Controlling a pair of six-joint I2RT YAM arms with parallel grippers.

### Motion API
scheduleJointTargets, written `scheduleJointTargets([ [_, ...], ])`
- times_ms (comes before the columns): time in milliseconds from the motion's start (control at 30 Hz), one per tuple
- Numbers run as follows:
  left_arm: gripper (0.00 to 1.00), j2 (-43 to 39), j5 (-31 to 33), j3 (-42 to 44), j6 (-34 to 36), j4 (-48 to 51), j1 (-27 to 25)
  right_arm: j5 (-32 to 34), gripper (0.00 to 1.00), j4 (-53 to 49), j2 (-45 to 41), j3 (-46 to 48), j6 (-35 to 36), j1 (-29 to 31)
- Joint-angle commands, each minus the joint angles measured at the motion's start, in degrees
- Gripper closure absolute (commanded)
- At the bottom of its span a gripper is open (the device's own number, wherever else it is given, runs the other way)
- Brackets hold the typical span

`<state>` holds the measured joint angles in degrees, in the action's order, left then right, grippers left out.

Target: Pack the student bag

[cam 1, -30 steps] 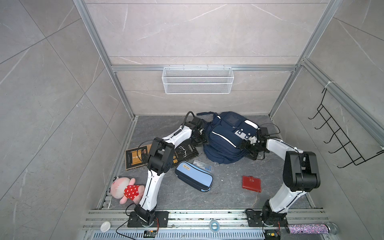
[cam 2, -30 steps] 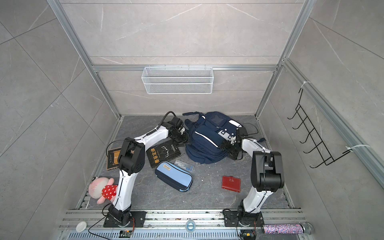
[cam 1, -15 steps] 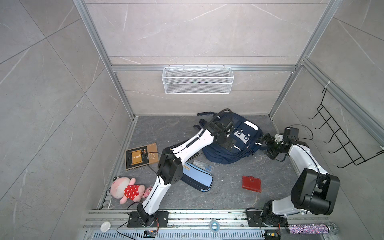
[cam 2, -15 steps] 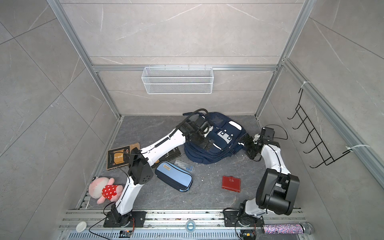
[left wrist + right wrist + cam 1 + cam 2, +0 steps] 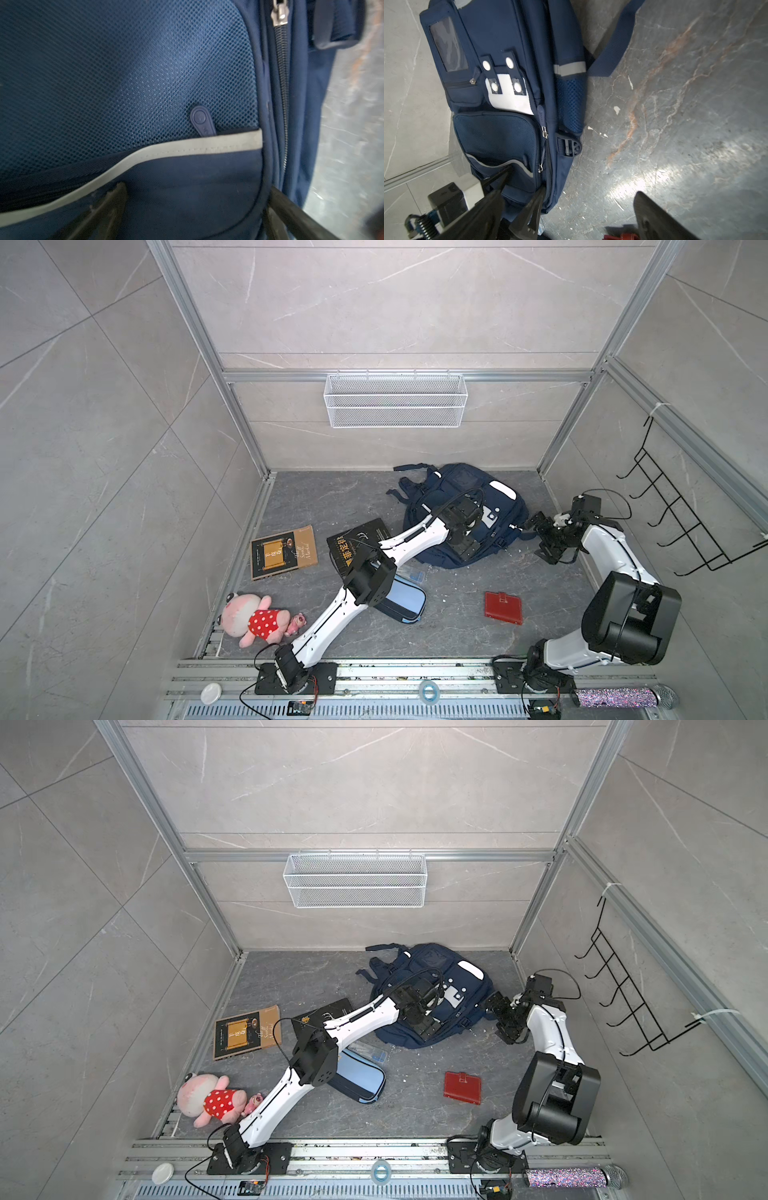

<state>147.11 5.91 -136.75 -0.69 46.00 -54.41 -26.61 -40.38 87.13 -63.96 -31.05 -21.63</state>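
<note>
We look down into a booth of pale grey stone-look tiles framed in aluminium, with a white wire basket on the back wall and a dark, veined grey floor flecked with white crumbs. At its left lies a pink plush toy in a red dotted dress, then a brown book, a black book and a light-blue pencil case partly under the left arm. The left gripper is over the near end of the student bag, which lies flat, front up, towards the back wall, right of centre. Its fingers stand wide apart across the lower front pocket, clasping nothing. A red wallet lies nearer the front. Just right of the bag the right gripper hovers with jaws spread and empty, and a black hook rack hangs on the right wall
</note>
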Motion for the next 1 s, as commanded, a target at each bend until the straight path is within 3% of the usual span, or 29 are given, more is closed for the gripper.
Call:
scheduleJointTargets([
  [0,0.27,1.34,7.47,0.61,0.86,-2.05,0.02,0.11,0.00,-1.73,-0.67,1.84,1.46,0.02],
  [100,0.62,0.46,5.96,2.17,-0.59,-5.47,0.01,-0.50,0.00,-1.92,-1.05,2.64,1.41,0.04],
  [167,0.92,-1.34,2.48,3.65,-1.96,-7.76,0.05,-0.55,0.00,-2.48,-1.43,2.54,1.85,0.01],
  [200,1.00,-2.86,1.13,5.03,-2.45,-9.19,0.03,-0.55,0.00,-2.80,-1.65,2.54,1.99,0.01],
  [367,1.00,-10.19,-3.71,8.39,-3.86,-11.57,0.71,-2.59,0.00,0.08,-3.98,5.71,1.92,0.09],
  [600,1.00,-20.09,-15.81,9.72,-10.15,-13.04,5.42,-13.95,0.01,19.17,-9.43,17.33,-5.61,0.33],
  [800,1.00,-24.39,-26.99,12.16,-10.50,-12.45,8.37,-18.96,0.00,27.63,-12.28,18.92,-6.10,0.58],
  [967,1.00,-26.83,-34.09,14.15,-9.89,-14.99,10.42,-23.78,0.00,38.80,-11.85,21.75,-11.51,1.07],
])
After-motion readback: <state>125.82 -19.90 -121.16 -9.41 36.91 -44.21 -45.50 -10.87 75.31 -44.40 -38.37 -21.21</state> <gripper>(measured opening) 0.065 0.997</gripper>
